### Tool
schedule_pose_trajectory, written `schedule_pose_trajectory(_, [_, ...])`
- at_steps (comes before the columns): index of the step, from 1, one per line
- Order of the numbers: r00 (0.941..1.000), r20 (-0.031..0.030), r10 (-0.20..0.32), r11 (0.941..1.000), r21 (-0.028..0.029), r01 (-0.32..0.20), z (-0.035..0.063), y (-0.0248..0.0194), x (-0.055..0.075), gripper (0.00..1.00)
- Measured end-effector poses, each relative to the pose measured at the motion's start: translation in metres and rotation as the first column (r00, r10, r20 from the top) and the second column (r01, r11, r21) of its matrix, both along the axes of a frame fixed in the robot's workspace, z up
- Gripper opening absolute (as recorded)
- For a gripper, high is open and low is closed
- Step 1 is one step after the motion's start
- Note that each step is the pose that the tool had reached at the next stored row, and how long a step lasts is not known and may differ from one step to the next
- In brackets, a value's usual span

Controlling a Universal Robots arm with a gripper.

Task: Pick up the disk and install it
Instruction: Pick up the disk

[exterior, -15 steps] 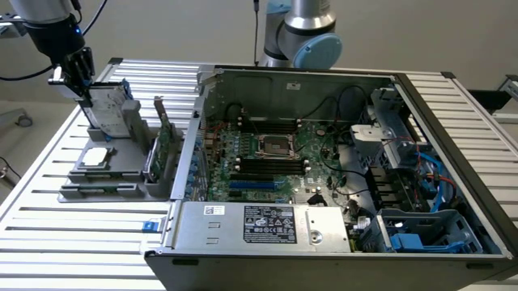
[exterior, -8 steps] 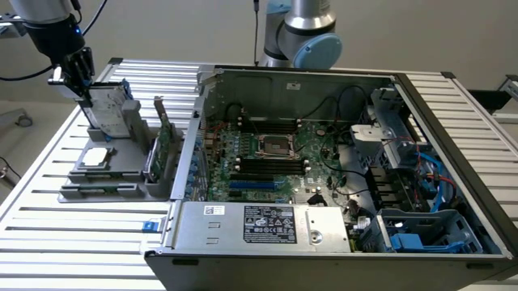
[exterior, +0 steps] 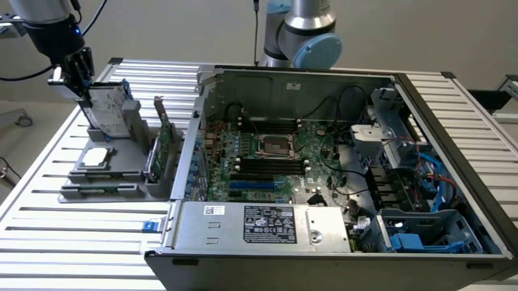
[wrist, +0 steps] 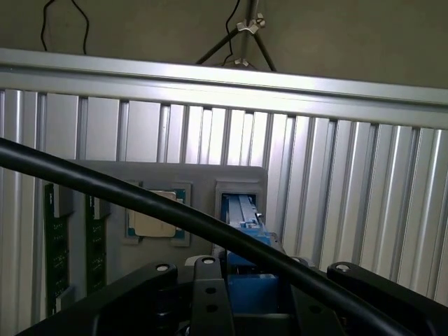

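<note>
I have the pincer (exterior: 84, 91) closed partway on the blue-framed top edge of the disk (exterior: 111, 112), upright in the grey holder (exterior: 121, 183) on the table (exterior: 48, 230); I judge it stiff, weighty and shock-sensitive, best gripped by the carrier.

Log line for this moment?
gripper: closed on disk | disk: upright at grey holder slot, exterior view's left | computer case: open, disk not yet installed
</note>
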State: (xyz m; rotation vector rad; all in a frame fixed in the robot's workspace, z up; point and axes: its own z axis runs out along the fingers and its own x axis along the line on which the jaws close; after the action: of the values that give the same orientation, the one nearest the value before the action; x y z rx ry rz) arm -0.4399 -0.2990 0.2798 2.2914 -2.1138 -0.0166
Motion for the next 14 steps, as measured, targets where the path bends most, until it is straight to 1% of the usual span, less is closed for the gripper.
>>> schedule_pose_trajectory(9, [1.0,0.0,0.0,1.0,0.0,0.0,0.0011,0.0,0.0,0.33])
schedule_pose_trajectory(11, [1.0,0.0001,0.0,1.0,0.0,0.0,0.006,0.0,0.0,0.33])
schedule_pose_trajectory(14, [1.0,-0.0001,0.0,1.0,0.0,0.0,0.0185,0.0,0.0,0.33])
